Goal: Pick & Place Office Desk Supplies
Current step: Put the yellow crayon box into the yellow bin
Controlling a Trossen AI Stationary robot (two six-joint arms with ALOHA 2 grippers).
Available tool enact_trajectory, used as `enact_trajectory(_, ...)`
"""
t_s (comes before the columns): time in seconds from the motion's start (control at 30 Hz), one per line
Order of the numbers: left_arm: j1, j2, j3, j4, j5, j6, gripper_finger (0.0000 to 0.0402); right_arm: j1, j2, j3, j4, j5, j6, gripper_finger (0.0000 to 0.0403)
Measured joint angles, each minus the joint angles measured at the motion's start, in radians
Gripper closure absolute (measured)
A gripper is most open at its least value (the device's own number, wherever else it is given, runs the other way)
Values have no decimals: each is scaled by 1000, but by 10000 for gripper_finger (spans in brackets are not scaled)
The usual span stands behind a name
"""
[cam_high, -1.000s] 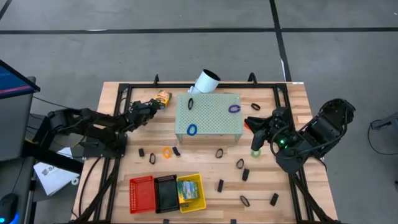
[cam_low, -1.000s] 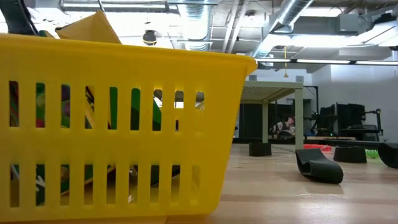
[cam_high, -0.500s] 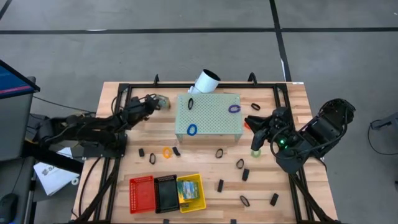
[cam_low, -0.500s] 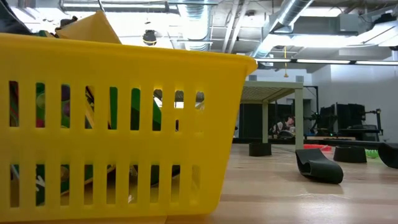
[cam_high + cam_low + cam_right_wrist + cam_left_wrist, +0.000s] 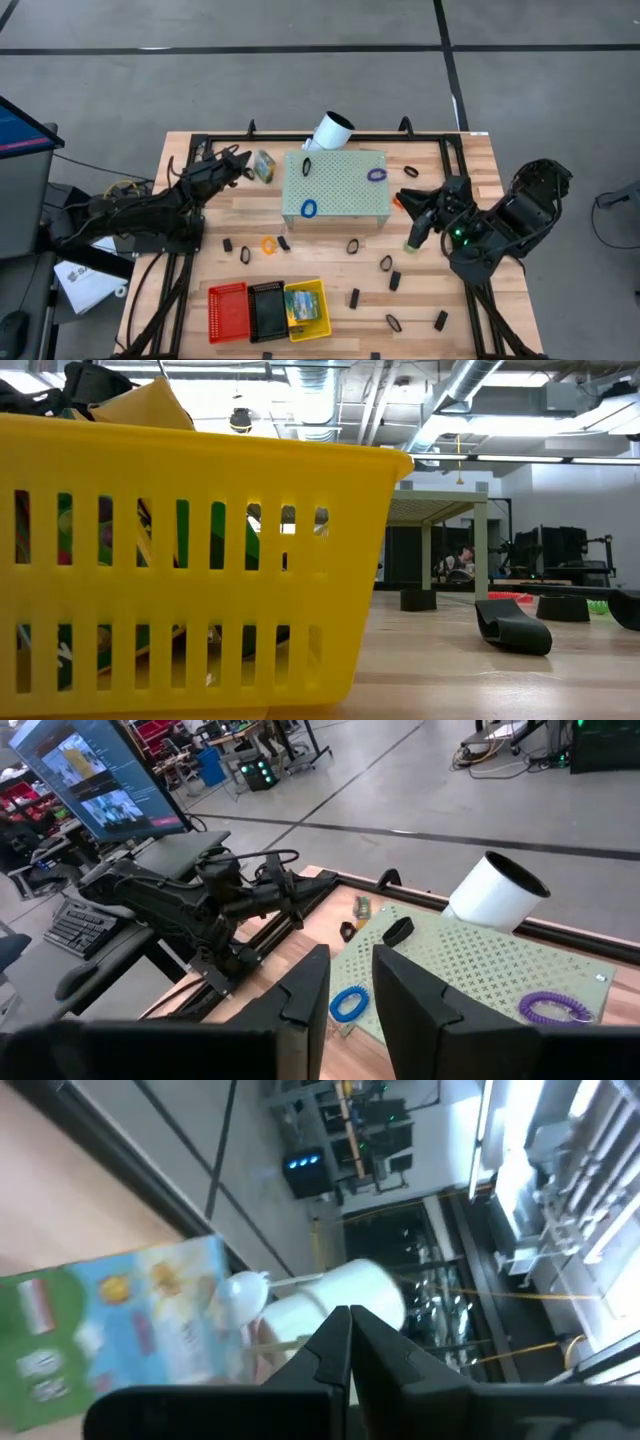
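The high view looks straight down on the whole desk (image 5: 190,150). The low view sits at desk height, hard against a yellow basket (image 5: 190,560). Each wrist view looks forward past its own jaws; both share the white tube (image 5: 350,1295).

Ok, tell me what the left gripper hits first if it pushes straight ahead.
Probably the white tube standing past the shut left gripper; the crayon box lies off to the side and below its path. Depth is hard to judge.
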Motion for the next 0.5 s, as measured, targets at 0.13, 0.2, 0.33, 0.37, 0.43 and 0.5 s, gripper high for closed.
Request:
enact_trajectory(0.13, 0, -9, 0, -48, 86, 53, 401, 2, 0, 0, -4, 3, 0, 326)
enact_trajectory(0.2, 0, -10, 0, -42, 123, 107, 401, 2, 0, 0, -4, 3, 0, 326)
enact_trajectory(0.33, 0, -10, 0, -39, 138, 151, 401, 2, 7, 0, -4, 3, 3, 326)
enact_trajectory(0.37, 0, -10, 0, -31, 138, 159, 401, 2, 8, -1, -4, 2, 3, 326)
enact_trajectory(0.43, 0, -10, 0, -16, 139, 195, 401, 6, 9, -1, -4, 0, 6, 326)
enact_trajectory(0.5, 0, -10, 1, -14, 152, 255, 401, 8, 7, -1, -4, 2, 11, 326)
